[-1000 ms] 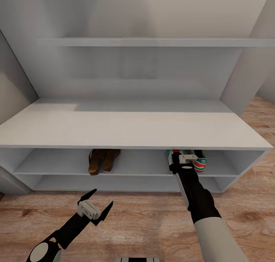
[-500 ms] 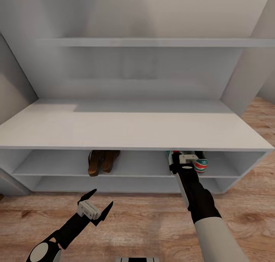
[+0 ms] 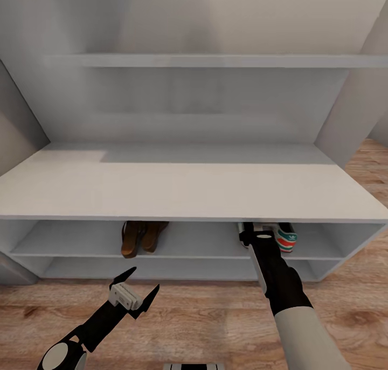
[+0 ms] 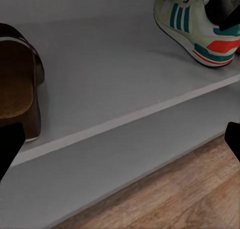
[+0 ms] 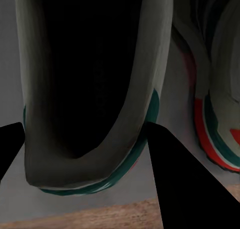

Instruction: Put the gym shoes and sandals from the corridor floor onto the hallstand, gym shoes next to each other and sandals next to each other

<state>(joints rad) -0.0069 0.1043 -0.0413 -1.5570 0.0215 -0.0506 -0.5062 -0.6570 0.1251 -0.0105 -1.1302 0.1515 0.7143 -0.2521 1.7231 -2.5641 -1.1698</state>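
Both maroon-brown sandals (image 3: pixel 141 238) lie side by side on the upper open shelf of the pale-grey hallstand (image 3: pixel 188 187), left of centre. My right gripper (image 3: pixel 253 231) reaches into that shelf further right. In the right wrist view its fingers press both sides of the heel of one gym shoe (image 5: pixel 145 89), which rests on the shelf. The second gym shoe (image 5: pixel 215 119) stands right beside it, its red and green heel (image 3: pixel 285 239) facing out. My left gripper (image 3: pixel 145 279) hangs open and empty above the wood floor (image 3: pixel 205 316), facing the shelf front.
The hallstand's flat top overhangs the shelf and hides most of the shoes from the head view. A floating shelf (image 3: pixel 215 61) runs along the back panel. The lower shelf level (image 3: pixel 151 267) is bare. Walls close in on both sides.
The whole head view has shifted, so the camera moved; the rack top now hides more of the shelf. My right gripper stays at the gym shoe and the left gripper holds its pose.
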